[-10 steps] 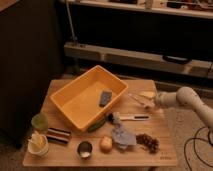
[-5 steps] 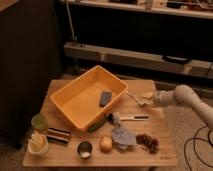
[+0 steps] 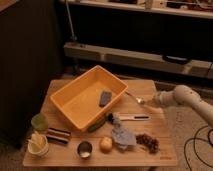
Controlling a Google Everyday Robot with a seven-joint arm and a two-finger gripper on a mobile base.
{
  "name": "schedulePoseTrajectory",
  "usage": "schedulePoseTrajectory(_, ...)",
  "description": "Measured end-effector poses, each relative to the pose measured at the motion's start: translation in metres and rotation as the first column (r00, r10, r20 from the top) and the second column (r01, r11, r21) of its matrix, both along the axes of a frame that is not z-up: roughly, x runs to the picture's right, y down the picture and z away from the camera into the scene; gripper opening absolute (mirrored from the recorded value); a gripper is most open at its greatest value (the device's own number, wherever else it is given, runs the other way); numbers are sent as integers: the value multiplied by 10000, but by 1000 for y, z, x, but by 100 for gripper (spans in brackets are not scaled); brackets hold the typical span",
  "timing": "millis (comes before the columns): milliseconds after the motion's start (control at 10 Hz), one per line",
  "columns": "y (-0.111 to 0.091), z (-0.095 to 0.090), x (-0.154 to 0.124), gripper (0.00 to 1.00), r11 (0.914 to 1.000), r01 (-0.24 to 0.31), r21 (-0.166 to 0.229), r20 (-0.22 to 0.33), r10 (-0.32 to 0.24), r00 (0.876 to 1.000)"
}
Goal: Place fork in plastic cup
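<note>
Since a second ago the pincer [image 3: 151,99] has been clenched on the near end of the fork [image 3: 134,97]. The fork is pointed away from it toward the bin [image 3: 75,82], and the plastic cup [image 3: 39,121] is parked way off across the counter [image 3: 165,125].

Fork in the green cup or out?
Out: fork is beside the bin, at the hand; green cup stands far left.

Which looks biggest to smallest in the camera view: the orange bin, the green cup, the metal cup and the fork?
1. orange bin, by far.
2. green cup and metal cup look alike; the metal one is nearer the camera, so no ranking.
3. fork, thin, its end in the shut gripper at the table's right side.
</note>
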State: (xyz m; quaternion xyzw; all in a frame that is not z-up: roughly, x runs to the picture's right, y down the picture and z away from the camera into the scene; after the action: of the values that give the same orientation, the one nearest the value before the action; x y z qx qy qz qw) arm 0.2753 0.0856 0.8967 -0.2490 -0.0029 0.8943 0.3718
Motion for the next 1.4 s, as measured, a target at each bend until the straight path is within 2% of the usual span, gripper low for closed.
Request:
schedulePoseTrajectory(200,1,-2,2,0,10000,-33,13,-88,33,10000)
schedulePoseTrajectory(400,-8,-11,2,0,9996,78,283,-71,-76,9999)
schedulePoseTrajectory(500,-16,-22,2,0,9985,243,498,-105,-238,9997)
schedulePoseTrajectory(600,-31,-39,3,0,9962,482,725,-244,-466,9986)
schedulePoseTrajectory(800,-54,-70,6,0,9925,807,920,-641,-750,9951)
schedulePoseTrajectory(900,-72,-97,4,0,9863,1167,1162,-974,-1056,9896)
schedulePoseTrajectory(1100,-99,-136,2,0,9681,1731,1811,-1453,-1478,9783)
schedulePoseTrajectory(1200,-113,-156,0,0,9540,2016,2217,-1651,-1670,9720)
schedulePoseTrajectory(1400,-138,-190,-7,0,9127,2835,2944,-2118,-2270,9506)
